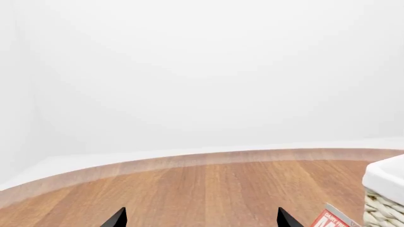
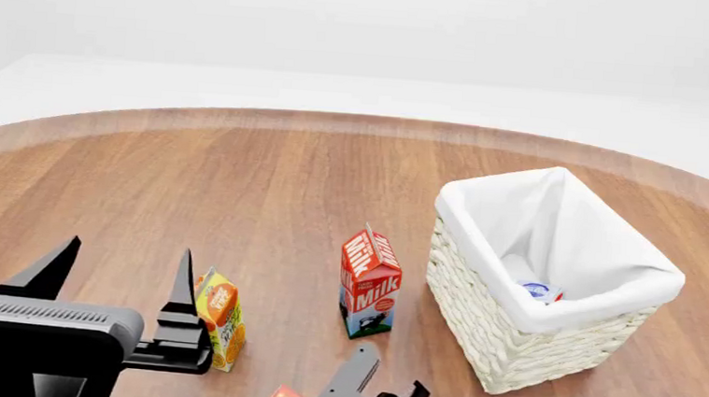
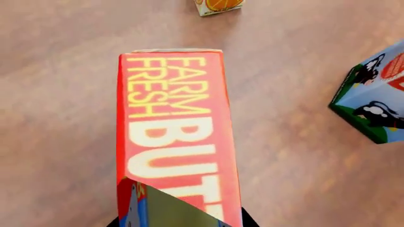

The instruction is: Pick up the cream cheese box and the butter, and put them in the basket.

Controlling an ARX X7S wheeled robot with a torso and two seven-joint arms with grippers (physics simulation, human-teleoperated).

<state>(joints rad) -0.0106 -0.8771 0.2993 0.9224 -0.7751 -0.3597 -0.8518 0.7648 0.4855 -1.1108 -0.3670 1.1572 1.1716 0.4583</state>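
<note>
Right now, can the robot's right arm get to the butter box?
Probably yes. In the right wrist view the butter fills the picture right under the right gripper, with nothing between them. The milk carton stands off to one side, apart from it.

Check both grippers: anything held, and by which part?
Left gripper: open, holding nothing. Right gripper: at one end of the butter, but whether the fingers have closed on it cannot be told.

left gripper (image 2: 124,281): matte black, two tapered pointed fingers on a boxy black body with a ribbed grey strip | right gripper (image 2: 372,396): black, with a flat grey finger plate
</note>
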